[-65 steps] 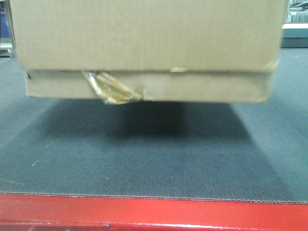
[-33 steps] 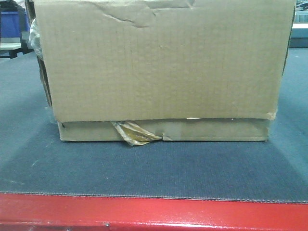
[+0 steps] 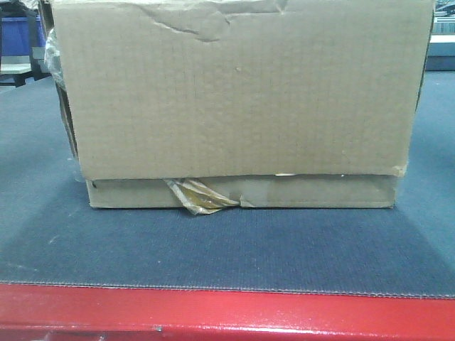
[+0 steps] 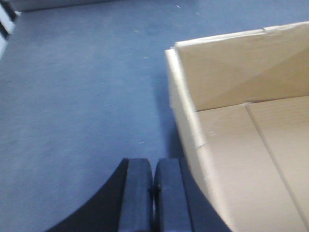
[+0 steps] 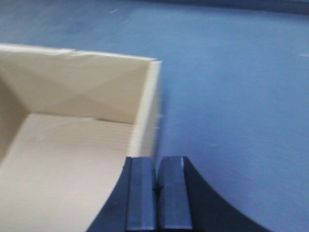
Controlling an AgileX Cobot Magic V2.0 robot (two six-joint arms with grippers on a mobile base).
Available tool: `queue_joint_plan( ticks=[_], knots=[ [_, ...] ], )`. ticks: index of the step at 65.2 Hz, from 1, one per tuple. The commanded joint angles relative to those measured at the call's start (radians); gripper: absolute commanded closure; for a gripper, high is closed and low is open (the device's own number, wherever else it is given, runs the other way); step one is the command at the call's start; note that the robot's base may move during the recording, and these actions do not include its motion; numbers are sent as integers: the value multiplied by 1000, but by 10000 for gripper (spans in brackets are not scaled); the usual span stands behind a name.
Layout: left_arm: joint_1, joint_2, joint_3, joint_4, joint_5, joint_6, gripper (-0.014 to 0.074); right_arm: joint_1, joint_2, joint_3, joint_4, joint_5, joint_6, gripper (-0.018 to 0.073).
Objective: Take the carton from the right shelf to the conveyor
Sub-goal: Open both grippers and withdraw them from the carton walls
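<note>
Sitting flat on conveyor (image 3: pixel 227 249), carton (image 3: pixel 242 99); L gripper (image 4: pixel 153 193) & R gripper (image 5: pixel 157 193) pressed together just outside walls. Risk: snagging rim on retreat, dragging box askew.

Left claw (image 4: pixel 153 193) and right claw (image 5: pixel 157 193) each have both fingers pressed together, empty.

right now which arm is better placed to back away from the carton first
Neither clearly. The carton sits flat on the conveyor. The left hand and right hand are both shut, empty, each just outside its own carton wall. Call it even.
</note>
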Motion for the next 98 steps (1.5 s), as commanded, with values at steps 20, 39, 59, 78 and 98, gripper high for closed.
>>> queue_joint_plan(
  ticks=[20,39,59,78,98],
  knots=[
    [220,-225,521,-112,-199,93,582,-138,-271,465,-16,-163,-9,628],
    [220,-504,910,-136,-429,93,582,-138,-549,885,-18,-385,-30,628],
    [220,-925,1049,-136,-485,93,582,-138,-932,1111,-19,-480,-46,628],
    [220,-1172,1071,-136,-468,93,582,-138,-1267,1151,-19,-478,-46,628],
    [220,-1203,1092,-136,-456,93,582,-138,-1316,1151,-19,-488,-46,628]
  ],
)
